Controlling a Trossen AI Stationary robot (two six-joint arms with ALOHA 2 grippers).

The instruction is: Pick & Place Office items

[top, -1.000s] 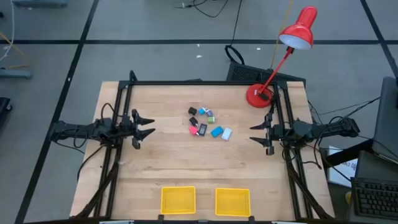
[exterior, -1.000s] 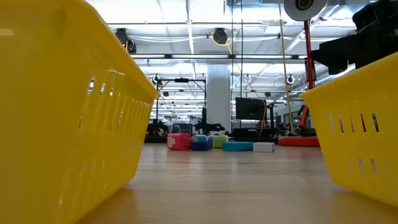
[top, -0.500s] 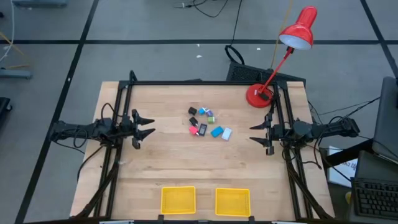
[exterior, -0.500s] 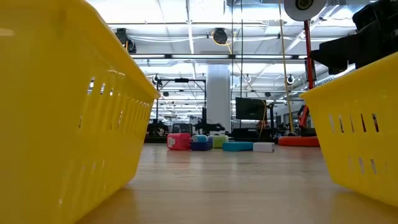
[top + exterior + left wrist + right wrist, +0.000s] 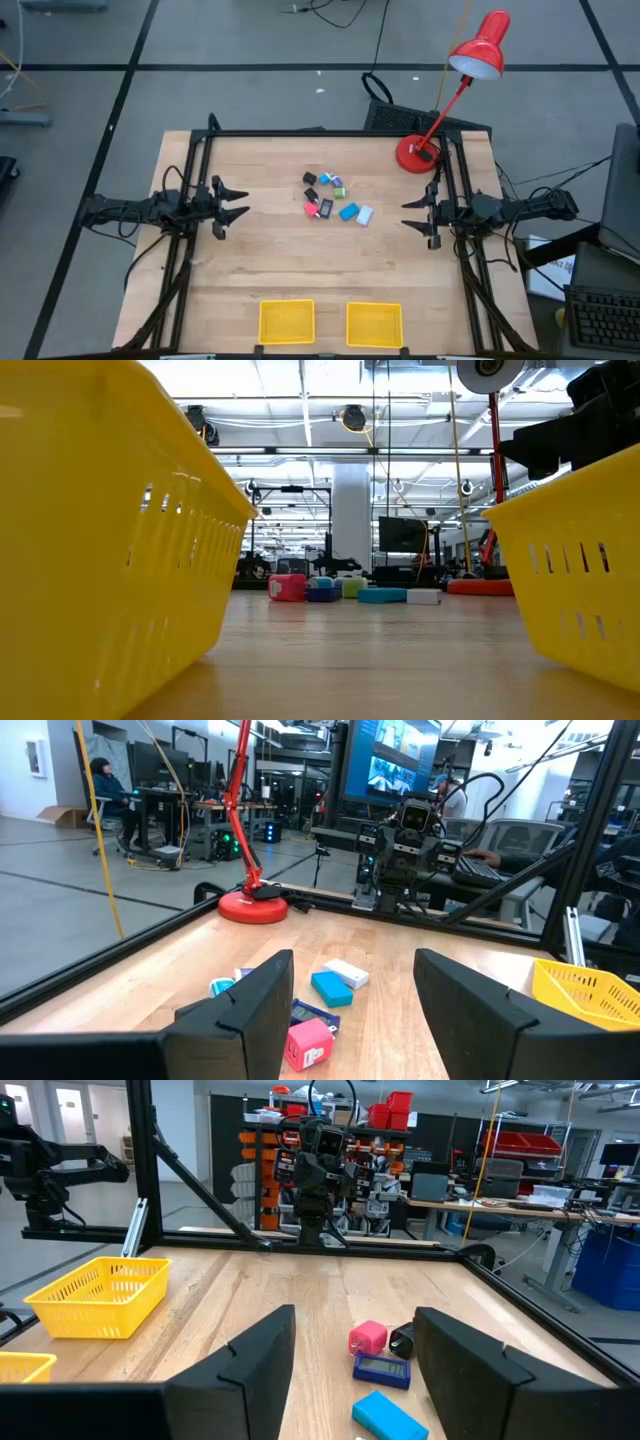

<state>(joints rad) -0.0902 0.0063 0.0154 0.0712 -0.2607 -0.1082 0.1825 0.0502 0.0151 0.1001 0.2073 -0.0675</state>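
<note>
The office items (image 5: 333, 197) lie in a small cluster on the wooden table, slightly far of its middle: black, pink-red, teal, light blue, green and white pieces, each resting flat. The low view shows them as a row (image 5: 345, 590). My left gripper (image 5: 236, 201) hovers open at the table's left side, fingers pointing at the cluster; its wrist view shows the pink piece (image 5: 310, 1042) and a blue one (image 5: 331, 988). My right gripper (image 5: 410, 214) waits open at the right side, and its wrist view shows the pink piece (image 5: 368, 1337) and blue one (image 5: 388, 1414).
Two yellow trays (image 5: 287, 322) (image 5: 374, 325) sit side by side at the table's near edge. A red desk lamp stands on its base (image 5: 414, 154) at the far right corner. A black frame (image 5: 320, 132) borders the table's far, left and right sides.
</note>
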